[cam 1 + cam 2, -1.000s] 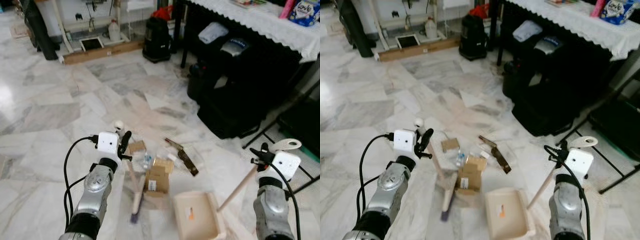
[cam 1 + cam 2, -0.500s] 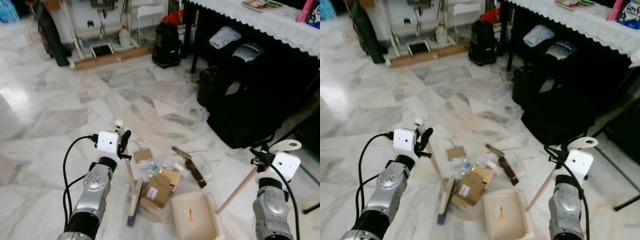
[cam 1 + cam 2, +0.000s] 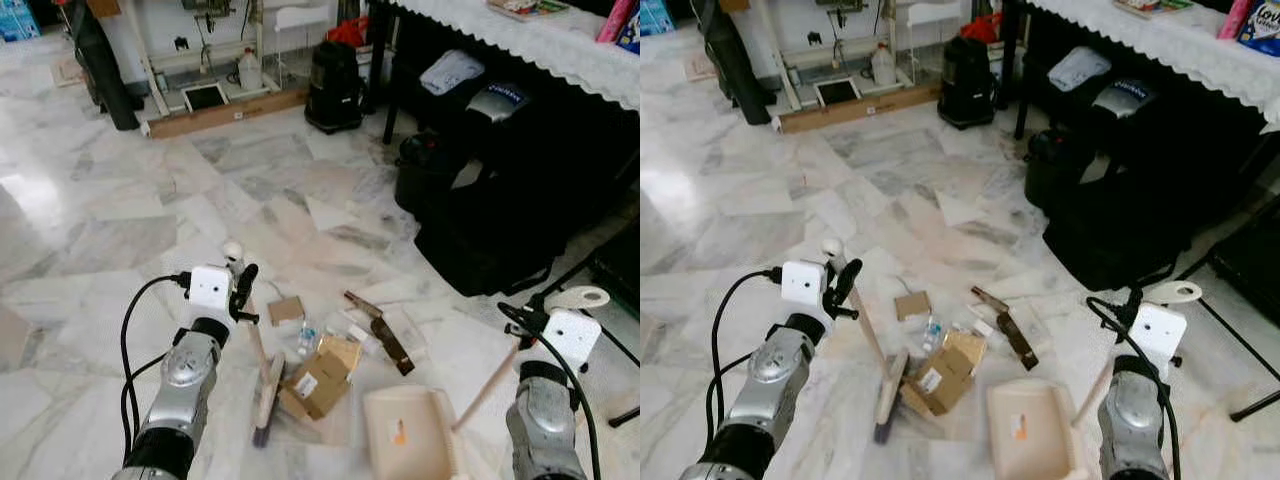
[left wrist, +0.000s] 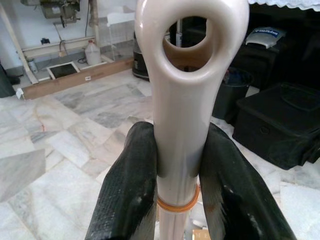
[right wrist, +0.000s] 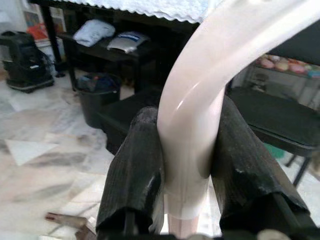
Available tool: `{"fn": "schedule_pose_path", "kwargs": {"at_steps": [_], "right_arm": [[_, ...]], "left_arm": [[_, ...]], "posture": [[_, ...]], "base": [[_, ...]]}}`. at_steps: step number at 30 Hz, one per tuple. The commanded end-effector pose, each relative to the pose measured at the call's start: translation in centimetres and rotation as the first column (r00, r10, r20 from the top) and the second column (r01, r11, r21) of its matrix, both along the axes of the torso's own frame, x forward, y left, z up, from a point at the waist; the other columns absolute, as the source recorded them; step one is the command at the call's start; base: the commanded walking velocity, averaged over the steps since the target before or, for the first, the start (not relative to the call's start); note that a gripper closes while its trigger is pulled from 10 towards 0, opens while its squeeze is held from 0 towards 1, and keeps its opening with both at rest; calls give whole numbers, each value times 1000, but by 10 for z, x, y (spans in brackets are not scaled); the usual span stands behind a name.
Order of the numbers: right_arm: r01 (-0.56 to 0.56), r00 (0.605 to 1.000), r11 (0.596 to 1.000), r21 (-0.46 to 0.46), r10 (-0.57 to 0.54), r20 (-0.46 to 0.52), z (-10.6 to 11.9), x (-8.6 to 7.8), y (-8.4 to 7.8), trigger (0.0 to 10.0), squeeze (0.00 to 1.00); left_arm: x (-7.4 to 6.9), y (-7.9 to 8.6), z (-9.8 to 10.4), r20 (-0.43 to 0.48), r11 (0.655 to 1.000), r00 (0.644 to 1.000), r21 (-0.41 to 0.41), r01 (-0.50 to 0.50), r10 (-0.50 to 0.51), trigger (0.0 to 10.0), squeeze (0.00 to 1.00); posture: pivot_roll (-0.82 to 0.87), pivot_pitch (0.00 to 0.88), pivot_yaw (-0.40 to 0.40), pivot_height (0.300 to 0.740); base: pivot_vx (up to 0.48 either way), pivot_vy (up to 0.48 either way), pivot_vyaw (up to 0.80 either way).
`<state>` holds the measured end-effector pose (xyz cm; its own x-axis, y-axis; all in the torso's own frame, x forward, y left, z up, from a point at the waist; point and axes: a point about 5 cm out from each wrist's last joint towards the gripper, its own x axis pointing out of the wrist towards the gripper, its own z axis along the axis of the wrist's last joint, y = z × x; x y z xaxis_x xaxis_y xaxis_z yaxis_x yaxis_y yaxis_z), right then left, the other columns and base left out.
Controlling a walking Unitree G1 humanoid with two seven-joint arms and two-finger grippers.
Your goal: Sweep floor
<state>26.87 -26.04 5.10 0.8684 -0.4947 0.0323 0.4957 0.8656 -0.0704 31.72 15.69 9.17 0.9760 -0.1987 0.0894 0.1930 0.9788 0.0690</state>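
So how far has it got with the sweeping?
Both tools are in hand: the left gripper is shut on the broom, the right gripper on the dustpan. The cardboard box sits against the broom head beside the pan. That box, the brown strip and smaller scraps still lie outside the pan.
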Motion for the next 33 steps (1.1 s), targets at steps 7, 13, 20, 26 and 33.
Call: {"fn": "schedule_pose_path", "kwargs": {"at_steps": [7, 13, 20, 26, 33], "right_arm": [[47, 999, 998, -37, -48, -10, -5, -6, -5, 10000, 0], [68, 998, 996, -65, -69, -10, -4, -3, -6, 10000, 0], [72, 997, 995, -71, -73, -10, -3, 1, -7, 10000, 0], [75, 997, 995, -69, -74, 20, -2, 2, -4, 10000, 0], [85, 996, 995, -47, -84, 38, -2, 1, -6, 10000, 0]], "left_arm": [[1, 3, 10, 36, 999, 999, 32, 23, -24, 10000, 0], [1, 4, 10, 34, 999, 999, 35, 30, -31, 10000, 0], [1, 5, 11, 30, 999, 999, 33, 35, -36, 10000, 0], [2, 3, 10, 0, 997, 997, 19, 75, -75, 10000, 0], [3, 6, 14, 2, 997, 997, 15, 79, -79, 10000, 0]], "posture": [[119, 77, 19, 740], [134, 91, 26, 740], [147, 104, 32, 740], [158, 113, 39, 740], [182, 119, 46, 740]], "base": [[0, 0, 0], [0, 0, 0], [0, 0, 0], [0, 0, 0], [0, 0, 0]]}}
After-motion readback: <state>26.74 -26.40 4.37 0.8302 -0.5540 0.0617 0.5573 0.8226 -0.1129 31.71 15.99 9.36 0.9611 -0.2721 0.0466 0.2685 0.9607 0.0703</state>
